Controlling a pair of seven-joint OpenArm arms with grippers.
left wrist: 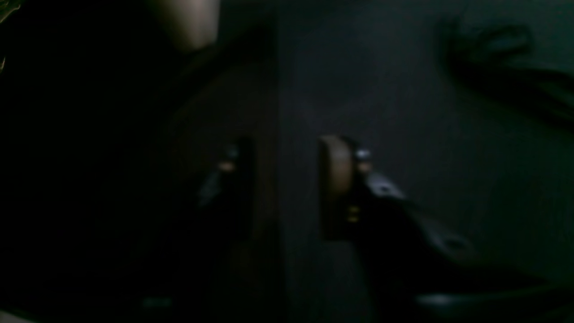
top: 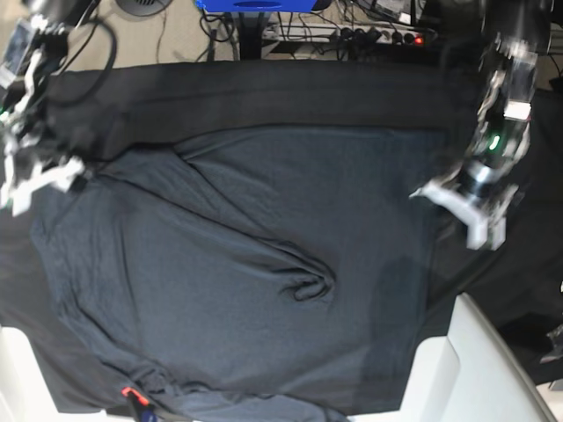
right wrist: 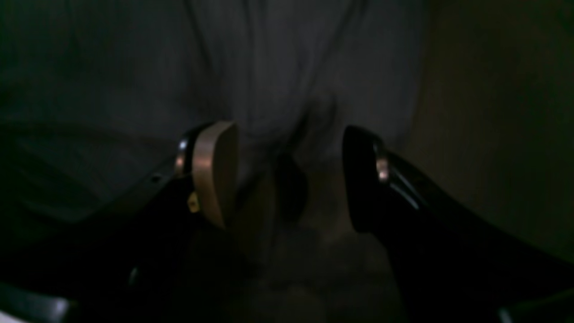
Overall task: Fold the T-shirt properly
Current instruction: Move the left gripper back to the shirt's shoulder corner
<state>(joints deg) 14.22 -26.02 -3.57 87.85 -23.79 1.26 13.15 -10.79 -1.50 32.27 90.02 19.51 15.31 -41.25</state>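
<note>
Black table cloth (top: 264,97), T-shirt (top: 246,264) spread flat, hem toward right side, left claw (top: 466,207) and right claw (top: 35,180) both parted, empty

A: Any writing, labels, brands or numbers you can read here?

B: None. Both wrist views are too dark and blurred for lettering.

A: And the base view?

B: Nothing legible there either. The T-shirt (top: 255,264) bears no print, and the small red tool by the table edge shows no readable lettering.

Both wrist views dim, murky, blurred; base view evenly lit
</note>
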